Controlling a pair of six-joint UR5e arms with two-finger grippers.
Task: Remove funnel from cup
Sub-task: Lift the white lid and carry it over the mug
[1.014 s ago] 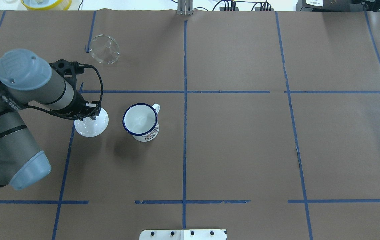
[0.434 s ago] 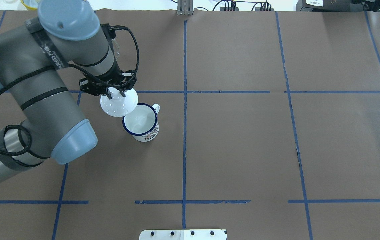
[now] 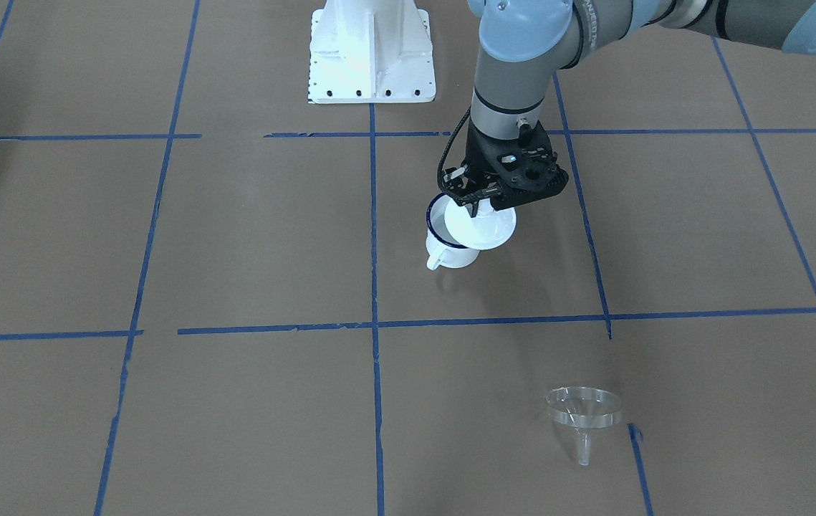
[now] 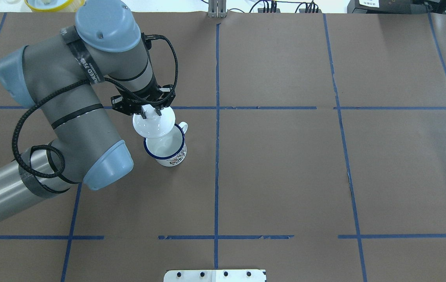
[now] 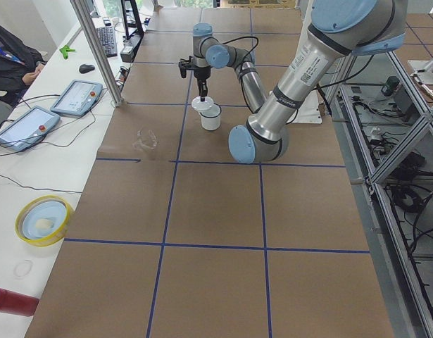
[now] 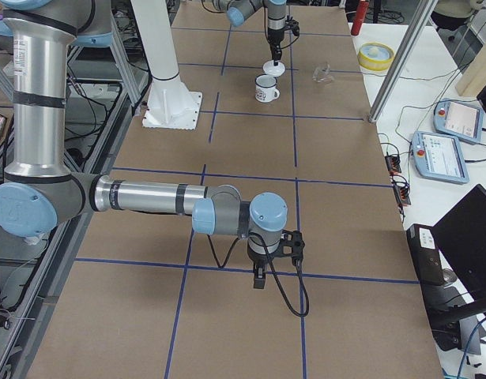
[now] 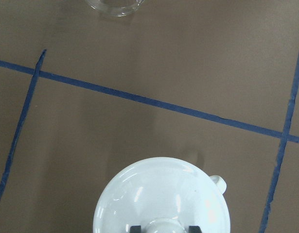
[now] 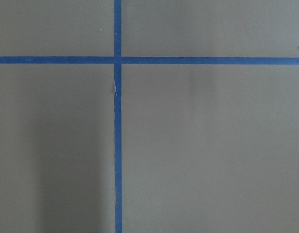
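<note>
Funnel point(image 3: 584, 410) rests out on the brown surface point(image 4: 285, 176), well apart from the cup point(image 4: 167, 148). Left end effector point(image 4: 151, 112) is clamped on a white lid's point(image 4: 153, 127) knob, partly over the cup. Right end effector point(image 6: 259, 278): I can't tell its opening.

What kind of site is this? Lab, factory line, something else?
Most likely a robotics lab test cell rather than a production line. The table is wrapped in brown paper and marked with a blue tape grid, and teach pendants lie beside it.
</note>
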